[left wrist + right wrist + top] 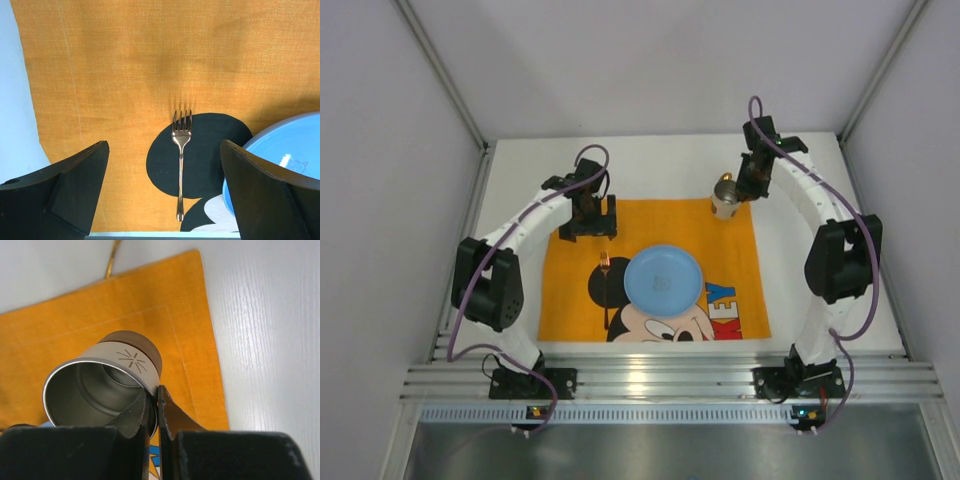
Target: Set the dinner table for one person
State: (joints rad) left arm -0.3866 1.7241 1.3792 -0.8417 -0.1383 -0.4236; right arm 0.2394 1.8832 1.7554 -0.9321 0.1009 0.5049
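Left arm: elbow thrown out to the left, forearm angled in over the far left part of the orange placemat [650,225], wrist pointing down
Left gripper [588,230]: fingers spread wide and holding nothing, hanging above the cloth
Fork [180,165]: flat on the placemat, on the base side of the left gripper and centred between its open fingers in the wrist view; long axis runs near to far, tines at the far end, just left of the plate
Plate [662,280]: blue, in the middle of the placemat, covering part of the Mickey print
Dinner table [660,165]: white top carrying the placemat, with bare margins on every side
Cup [725,195]: metal, mouth up, at the placemat's far right corner, beyond and to the right of the plate; whether its base touches the cloth cannot be told
Right gripper [155,405]: pinched on the cup's rim, one finger inside the wall and one outside
Right arm: elbow out to the right, forearm reaching far and inward, wrist bent down over the cup
What the move turns on: the cup is in the right arm's grasp directly over its corner, well apart from the left gripper, so lowering and letting go looks like the right arm's job, with the rim grip likely to tip the cup if opened early
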